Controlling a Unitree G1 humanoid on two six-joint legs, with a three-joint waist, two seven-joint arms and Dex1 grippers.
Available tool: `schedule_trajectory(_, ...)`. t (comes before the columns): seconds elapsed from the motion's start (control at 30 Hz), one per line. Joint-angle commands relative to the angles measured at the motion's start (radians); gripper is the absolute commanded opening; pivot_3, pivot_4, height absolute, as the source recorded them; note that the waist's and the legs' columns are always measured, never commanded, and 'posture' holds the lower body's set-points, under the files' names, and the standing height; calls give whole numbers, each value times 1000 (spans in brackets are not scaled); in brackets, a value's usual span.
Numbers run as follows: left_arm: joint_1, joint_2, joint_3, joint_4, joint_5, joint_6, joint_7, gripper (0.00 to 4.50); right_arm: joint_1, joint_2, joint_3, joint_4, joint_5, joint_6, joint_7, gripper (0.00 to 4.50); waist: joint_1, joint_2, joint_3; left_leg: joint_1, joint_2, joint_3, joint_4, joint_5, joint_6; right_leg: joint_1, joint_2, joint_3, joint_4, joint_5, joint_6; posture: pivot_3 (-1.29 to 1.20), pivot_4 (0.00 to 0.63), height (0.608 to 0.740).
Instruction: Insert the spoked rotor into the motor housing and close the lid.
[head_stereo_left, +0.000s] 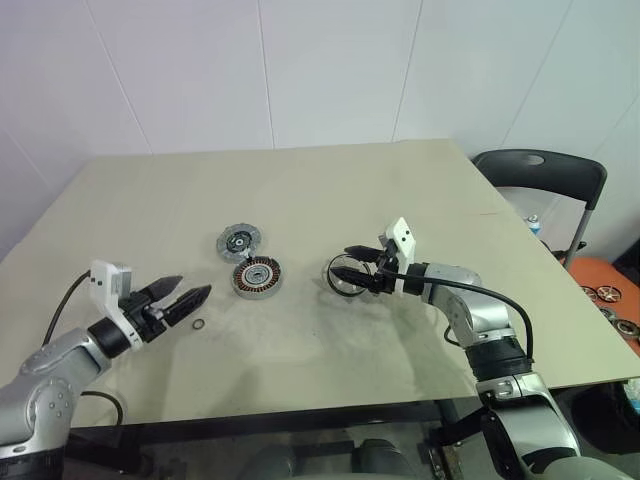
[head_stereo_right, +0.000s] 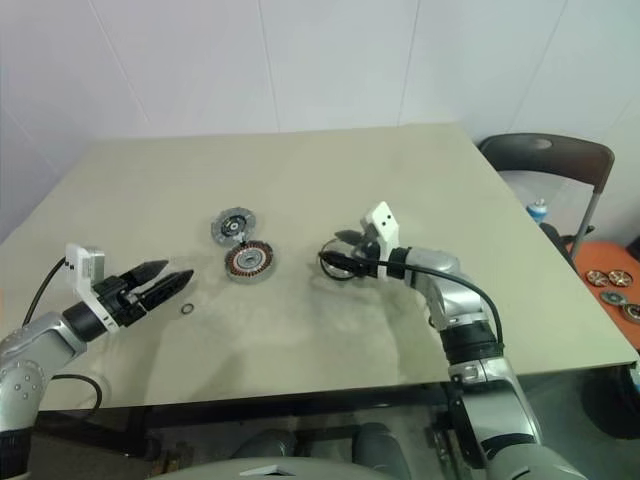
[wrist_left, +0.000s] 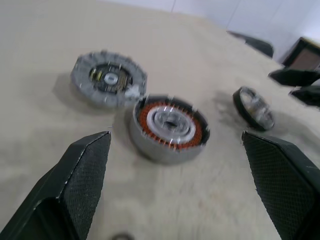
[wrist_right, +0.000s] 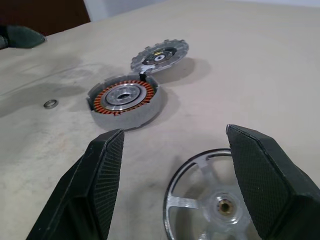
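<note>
The motor housing (head_stereo_left: 257, 277), with copper windings around a silvery centre, lies open-side up at mid-table. The lid (head_stereo_left: 239, 240), a slotted silver-grey disc, rests flat just behind it, touching its rim. The spoked rotor (wrist_right: 210, 200) sits to the right of the housing and looks tilted on the table. My right gripper (head_stereo_left: 343, 262) is open and low over the rotor. One finger stands clear of the rotor's rim and the other hides the far side of it. My left gripper (head_stereo_left: 193, 287) is open and empty, hovering to the left of the housing and pointing at it.
A tiny black o-ring (head_stereo_left: 199, 325) lies on the table (head_stereo_left: 330, 190) just in front of the left fingertips. A dark chair (head_stereo_left: 540, 165) stands past the table's right edge. Beside it an orange surface (head_stereo_left: 610, 295) holds several more round parts.
</note>
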Motion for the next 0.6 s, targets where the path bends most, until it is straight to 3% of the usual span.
schedule_trajectory(0.03,31,-27,-12,-49,52,-90,-2,4473,-7,3,3,-39,6,-5,2,3431,1,0,0,0,0,0,0,0,0,0,0,0,0,0,0,0,0,740)
schedule_trajectory(0.43,44,-73,2,-31,82,-160,21,4473,-41,-5,20,-25,-17,-41,16,3431,25,0,0,0,0,0,1,0,0,0,0,0,0,0,0,0,0,740)
schedule_trajectory(0.6,16,-45,22,-39,46,-125,15,4473,-139,-8,110,-34,-46,-76,135,3431,17,1,0,0,1,1,1,0,0,0,0,0,0,0,0,0,0,740)
